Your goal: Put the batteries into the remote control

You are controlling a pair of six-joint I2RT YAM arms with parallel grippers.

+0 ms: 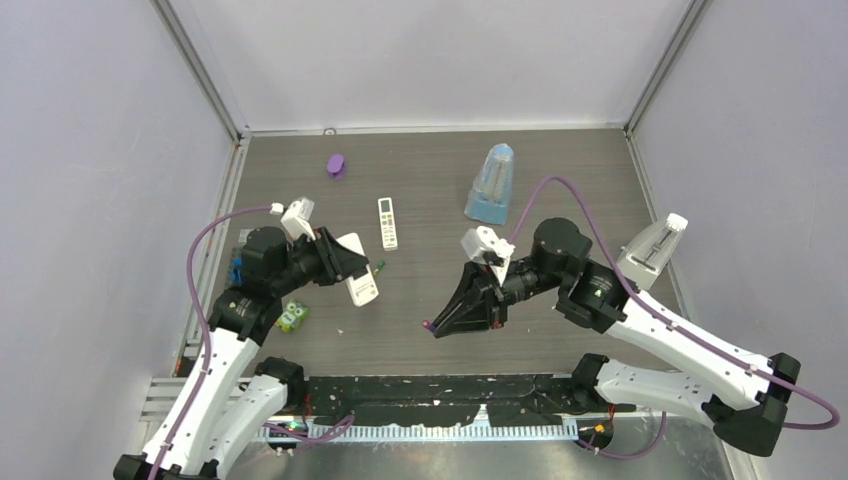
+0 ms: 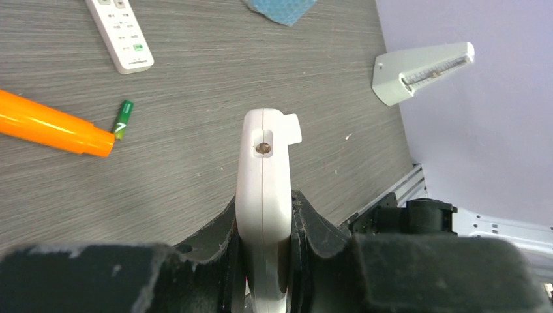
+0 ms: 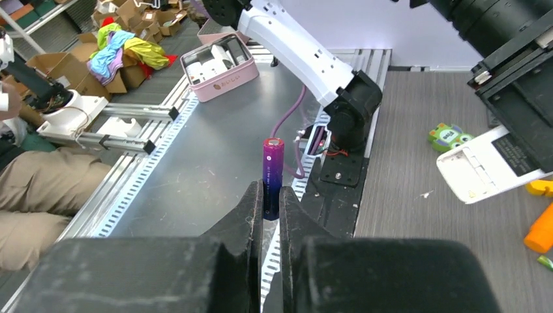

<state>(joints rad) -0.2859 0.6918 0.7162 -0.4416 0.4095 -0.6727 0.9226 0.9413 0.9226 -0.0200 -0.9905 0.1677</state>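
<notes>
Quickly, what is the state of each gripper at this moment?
The left gripper is closed, holding the white remote.
The right gripper is closed, holding the purple battery.

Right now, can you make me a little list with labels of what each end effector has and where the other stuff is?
Left end effector: shut on a white remote, held off the table
Right end effector: shut on a purple battery that sticks out in front
Battery slot: open and empty, as far as the right wrist view shows
Loose battery: green battery lying on the table
Spare: second remote lying flat, nothing touching it
</notes>
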